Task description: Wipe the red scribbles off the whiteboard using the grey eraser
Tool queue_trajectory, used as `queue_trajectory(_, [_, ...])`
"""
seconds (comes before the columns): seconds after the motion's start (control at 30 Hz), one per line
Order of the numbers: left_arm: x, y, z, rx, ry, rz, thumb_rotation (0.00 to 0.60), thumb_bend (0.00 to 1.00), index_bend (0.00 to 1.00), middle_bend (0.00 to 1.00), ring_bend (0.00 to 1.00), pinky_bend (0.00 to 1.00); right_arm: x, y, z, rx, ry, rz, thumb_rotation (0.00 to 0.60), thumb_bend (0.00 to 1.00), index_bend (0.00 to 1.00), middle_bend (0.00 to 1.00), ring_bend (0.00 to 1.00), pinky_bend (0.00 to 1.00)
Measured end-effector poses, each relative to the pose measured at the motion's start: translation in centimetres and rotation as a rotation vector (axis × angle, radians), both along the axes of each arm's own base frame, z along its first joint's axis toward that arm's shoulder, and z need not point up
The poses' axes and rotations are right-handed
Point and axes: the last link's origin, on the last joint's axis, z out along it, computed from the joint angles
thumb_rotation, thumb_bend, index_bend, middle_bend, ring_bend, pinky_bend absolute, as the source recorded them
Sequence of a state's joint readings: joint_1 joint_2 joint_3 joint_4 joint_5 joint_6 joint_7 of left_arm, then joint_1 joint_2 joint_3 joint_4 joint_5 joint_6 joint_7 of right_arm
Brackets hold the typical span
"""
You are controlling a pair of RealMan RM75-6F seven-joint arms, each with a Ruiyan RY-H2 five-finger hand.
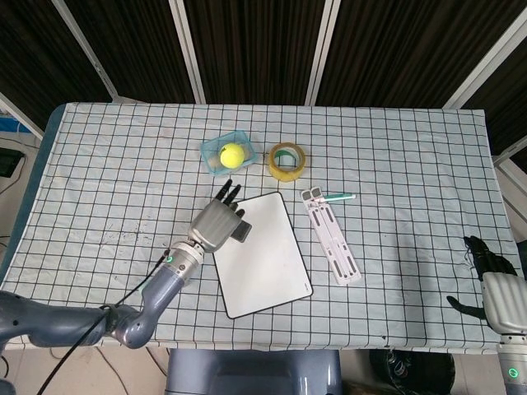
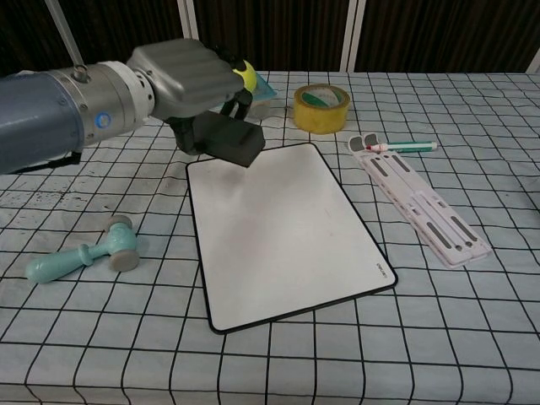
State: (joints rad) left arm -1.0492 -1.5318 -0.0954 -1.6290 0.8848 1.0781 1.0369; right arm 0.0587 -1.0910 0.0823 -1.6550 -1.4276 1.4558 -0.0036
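Showing the closing stage of the wiping task, with nearest features described first. The right hand (image 1: 496, 290) appears only at the near right edge of the head view, off the table, well apart from all task items; whether its dark fingers are spread or curled cannot be told from these frames. Near the front left of the checked tablecloth (image 2: 472, 337) lies a teal toy hammer (image 2: 81, 252), not involved in the task. The whiteboard (image 2: 283, 232) occupies the centre, lying flat; its surface reads as plain white, with no red scribbles visible in either view, only a faint grey shading toward its far left corner. Above that far left corner the left hand (image 2: 187, 76) grips the grey eraser (image 2: 224, 140), fingers wrapped over its top; in the chest view the eraser appears clear of the board surface rather than pressed on it. To the right of the board lie a long white slotted stand (image 2: 422, 202) and a teal pen (image 2: 411, 147). Farthest back stand a yellow tape roll (image 2: 321, 107) and a clear container (image 1: 222, 156) holding a yellow ball (image 1: 230, 153). Judged from the clean board, wiping is essentially complete; the next move probably calls for setting the eraser down on bare cloth beside the board and releasing the grasp.
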Motion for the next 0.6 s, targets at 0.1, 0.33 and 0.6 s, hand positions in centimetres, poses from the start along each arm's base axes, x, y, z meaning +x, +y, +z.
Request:
queue_trajectory(0.1, [-0.9, 0.5, 2.7, 0.042, 0.014, 0.008, 0.600, 0.30, 0.40, 0.44, 0.00, 0.02, 0.0, 0.0, 0.0, -0.001, 0.002, 0.000, 0.600, 0.07, 0.06, 0.11, 0.20, 0.21])
queue_trajectory(0.33, [-5.0, 0.6, 7.5, 0.113, 0.088, 0.049, 0.600, 0.30, 0.40, 0.44, 0.00, 0.02, 0.1, 0.0, -0.1, 0.000, 0.002, 0.000, 0.600, 0.07, 0.06, 0.11, 0.20, 0.21])
queue_trajectory(0.6, [-9.3, 0.7, 9.1, 0.131, 0.079, 0.123, 0.600, 0.30, 0.40, 0.43, 0.00, 0.02, 0.1, -0.1, -0.1, 0.002, 0.002, 0.003, 0.600, 0.07, 0.06, 0.11, 0.20, 0.21])
